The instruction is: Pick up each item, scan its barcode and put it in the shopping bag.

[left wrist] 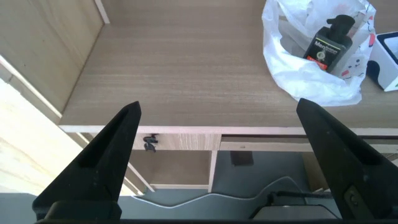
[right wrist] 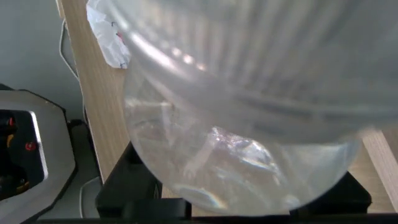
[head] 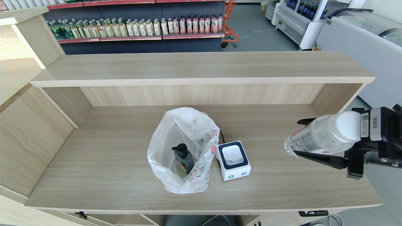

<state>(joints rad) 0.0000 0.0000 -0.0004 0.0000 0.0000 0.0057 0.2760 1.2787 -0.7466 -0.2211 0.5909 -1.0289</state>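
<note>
My right gripper (head: 306, 138) is shut on a clear plastic bottle (head: 320, 134) with a white cap, held lying sideways in the air above the counter's right end. The bottle's clear body (right wrist: 236, 106) sits close against the right wrist camera. A white shopping bag (head: 183, 150) stands open at the middle of the counter with a dark pump bottle (head: 183, 158) inside; both the bag (left wrist: 311, 62) and the pump bottle (left wrist: 329, 46) show in the left wrist view. A white barcode scanner (head: 233, 160) sits just right of the bag. My left gripper (left wrist: 221, 165) hangs open above the counter near its front edge.
The wooden counter (head: 110, 163) has a raised back shelf (head: 201, 67) and side walls. A black cable runs behind the scanner. Store shelves with drinks (head: 135, 28) and freezers (head: 361, 34) stand beyond the counter.
</note>
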